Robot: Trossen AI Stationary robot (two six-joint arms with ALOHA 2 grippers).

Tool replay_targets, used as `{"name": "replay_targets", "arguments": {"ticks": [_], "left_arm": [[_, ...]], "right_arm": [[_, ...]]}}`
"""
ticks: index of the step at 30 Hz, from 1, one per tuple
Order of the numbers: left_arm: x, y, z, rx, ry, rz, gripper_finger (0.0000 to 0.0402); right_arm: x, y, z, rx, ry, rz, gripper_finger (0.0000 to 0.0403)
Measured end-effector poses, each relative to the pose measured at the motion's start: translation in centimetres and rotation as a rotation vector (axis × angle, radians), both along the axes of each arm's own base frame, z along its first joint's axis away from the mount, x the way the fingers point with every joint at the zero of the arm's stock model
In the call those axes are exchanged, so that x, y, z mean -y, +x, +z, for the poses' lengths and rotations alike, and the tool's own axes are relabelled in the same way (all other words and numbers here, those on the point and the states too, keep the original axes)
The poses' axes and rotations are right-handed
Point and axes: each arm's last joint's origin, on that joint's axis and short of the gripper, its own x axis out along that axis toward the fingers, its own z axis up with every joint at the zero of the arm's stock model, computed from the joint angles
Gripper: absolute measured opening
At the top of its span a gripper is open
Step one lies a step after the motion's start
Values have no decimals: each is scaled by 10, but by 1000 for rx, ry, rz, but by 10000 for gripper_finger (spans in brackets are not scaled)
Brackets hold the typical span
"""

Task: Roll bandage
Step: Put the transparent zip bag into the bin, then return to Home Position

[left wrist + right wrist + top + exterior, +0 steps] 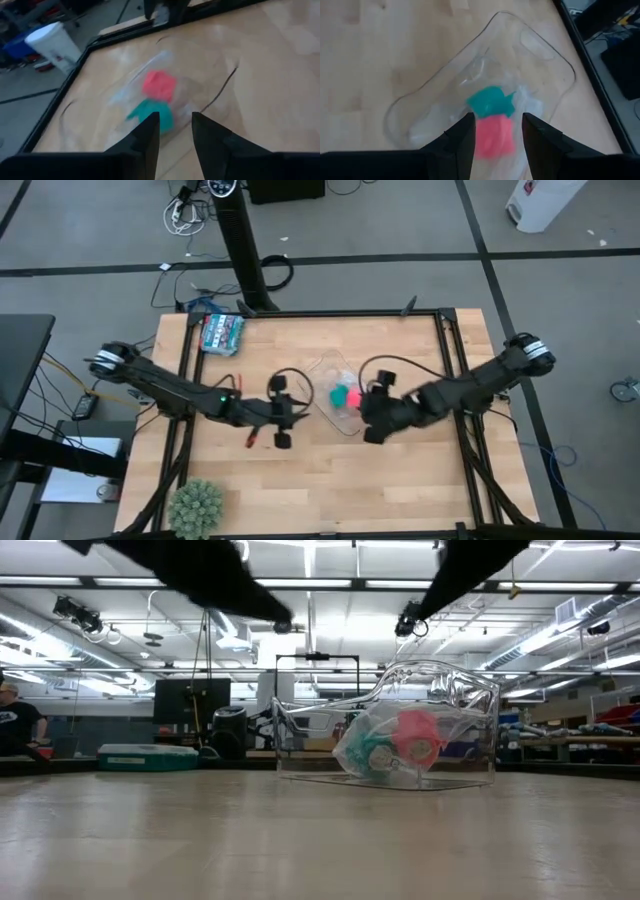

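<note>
The bandage point(350, 396) is a small pink-red roll lying in a clear plastic tray point(330, 370) at the table's middle, right beside a teal roll point(337, 393). Crinkled clear wrap lies around both rolls point(400, 745). My left gripper point(281, 425) is open and hovers left of the tray, facing the rolls point(159, 84). My right gripper point(371, 420) is open and hovers at the tray's right near corner, above the pink roll point(495, 139). In the low view the arms show, high above the table.
A teal box point(221, 332) lies at the table's far left corner. A green spiky ball point(196, 507) sits at the near left corner. A black frame rail point(340, 316) borders the table. A person point(15, 725) stands in the room beyond.
</note>
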Motion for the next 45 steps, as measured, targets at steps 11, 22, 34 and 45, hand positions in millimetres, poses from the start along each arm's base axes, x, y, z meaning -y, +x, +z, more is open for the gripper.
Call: {"name": "replay_targets", "arguments": {"ticks": [11,22,34,45], "left_arm": [[-13,-36,-10,9,65,40,120],[-14,-38,-5,125,5,52,119],[-13,-38,-3,166,-76,87,119],[2,-41,2,189,-86,-77,119]], "right_arm": [[77,54,-52,-215,51,13,151],[93,75,-88,-296,122,147,151],[75,51,-30,-111,114,103,151],[49,-23,-12,255,193,255,151]]}}
